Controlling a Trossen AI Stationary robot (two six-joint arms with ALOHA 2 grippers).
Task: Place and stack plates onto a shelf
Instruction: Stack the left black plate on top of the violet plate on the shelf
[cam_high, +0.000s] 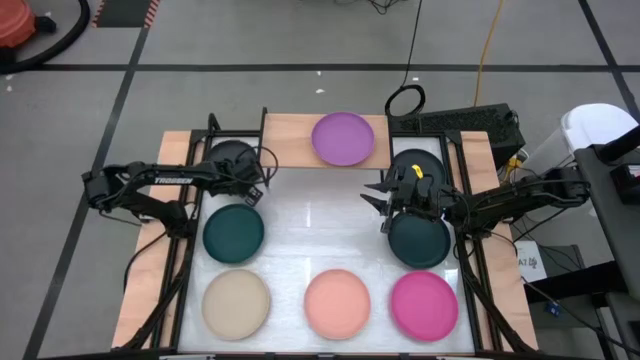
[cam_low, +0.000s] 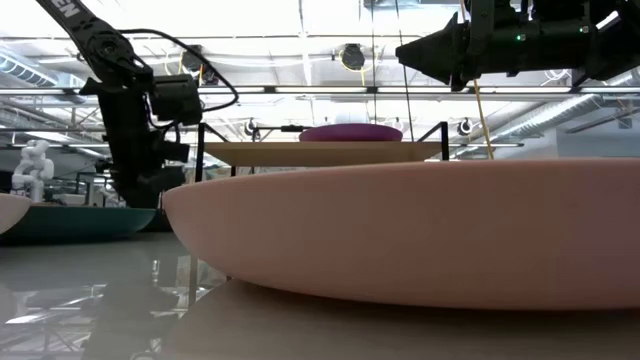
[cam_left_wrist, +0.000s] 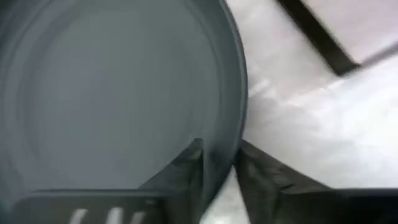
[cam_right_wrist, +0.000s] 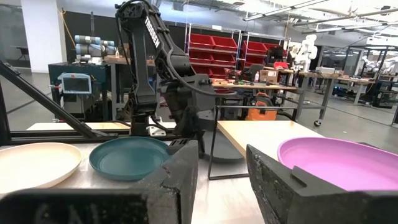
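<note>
Plates lie all over the white glossy worktop (cam_high: 320, 225), and one round matte purple plate (cam_high: 343, 138) already sits on the low light-wood shelf (cam_high: 290, 140) at the far edge, right of the shelf's middle. Left side now: the left gripper (cam_high: 258, 187) is down at a round dark grey plate (cam_high: 232, 158) beside the shelf's left end, and the left wrist view shows its jaws pinching that grey plate's rim, one finger (cam_left_wrist: 180, 180) inside the dish, the other outside. Just in front of it rests a dark teal round plate (cam_high: 233, 232). Over on the right, the right gripper (cam_high: 380, 200) hovers above the worktop with jaws spread and nothing between them, its arm passing over a second dark grey plate (cam_high: 412, 165) and a second dark teal plate (cam_high: 420, 240). Along the near edge sit three more: a beige round plate (cam_high: 236, 303), a salmon pink round plate (cam_high: 337, 302) in the middle, and a magenta round plate (cam_high: 424, 304) on the right, each apart from its neighbour.
</note>
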